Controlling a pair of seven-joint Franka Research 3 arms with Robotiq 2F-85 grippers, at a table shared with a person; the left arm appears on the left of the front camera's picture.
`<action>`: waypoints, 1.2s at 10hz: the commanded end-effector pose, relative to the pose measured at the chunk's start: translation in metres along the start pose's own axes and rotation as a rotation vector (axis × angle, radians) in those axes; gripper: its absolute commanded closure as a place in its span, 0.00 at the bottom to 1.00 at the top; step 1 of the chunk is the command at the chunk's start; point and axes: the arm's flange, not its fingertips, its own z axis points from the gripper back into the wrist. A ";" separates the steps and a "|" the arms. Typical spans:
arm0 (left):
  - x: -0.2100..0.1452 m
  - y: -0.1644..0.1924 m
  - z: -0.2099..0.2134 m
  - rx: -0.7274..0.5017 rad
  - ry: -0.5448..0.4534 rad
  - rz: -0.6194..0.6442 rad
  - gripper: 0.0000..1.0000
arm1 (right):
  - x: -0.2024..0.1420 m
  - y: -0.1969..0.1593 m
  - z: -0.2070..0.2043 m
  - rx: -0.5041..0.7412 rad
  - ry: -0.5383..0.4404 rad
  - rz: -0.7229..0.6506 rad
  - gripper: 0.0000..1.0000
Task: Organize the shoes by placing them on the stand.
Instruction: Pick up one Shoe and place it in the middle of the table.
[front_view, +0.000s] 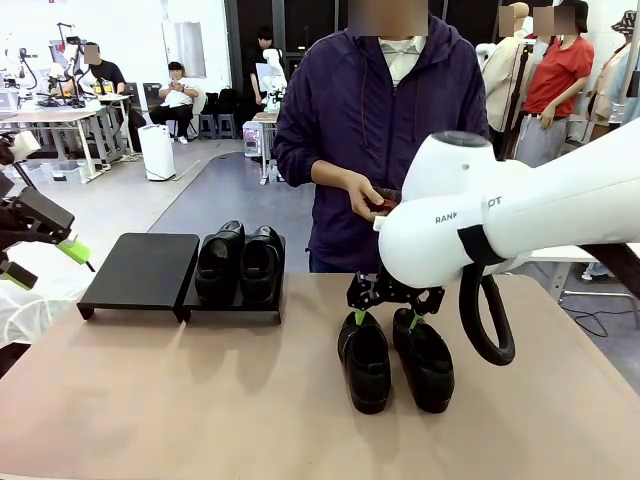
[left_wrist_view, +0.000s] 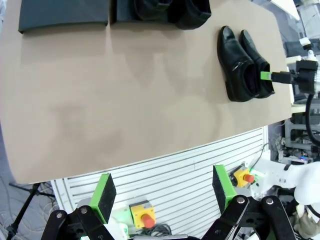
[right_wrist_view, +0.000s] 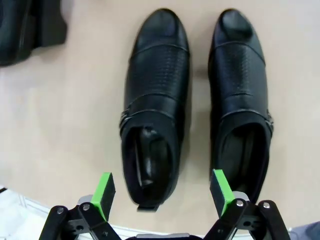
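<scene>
A low black stand sits at the table's far left, and two glossy black shoes rest side by side on its right platform. Two more shoes lie as a pair on the table right of centre, toes away from me. My right gripper hangs open just above their heels. In the right wrist view its fingers straddle the heel of one shoe, beside the other shoe. My left gripper stays open off the table's left edge, holding nothing.
The stand's left platform is bare. A person stands at the far side, hands holding a small reddish-brown object. In the left wrist view, yellow stop buttons sit below the table's near edge. Bare tabletop lies between stand and loose pair.
</scene>
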 end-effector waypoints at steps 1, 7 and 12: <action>0.000 0.000 0.001 -0.020 0.003 -0.011 0.00 | 0.006 0.007 -0.018 -0.063 -0.004 -0.124 0.00; 0.000 0.000 0.001 -0.020 0.003 -0.011 0.00 | 0.010 0.004 -0.054 -0.110 0.097 -0.184 0.00; 0.000 0.000 0.001 -0.020 0.003 -0.011 0.00 | 0.011 0.008 -0.049 -0.140 0.092 -0.161 0.00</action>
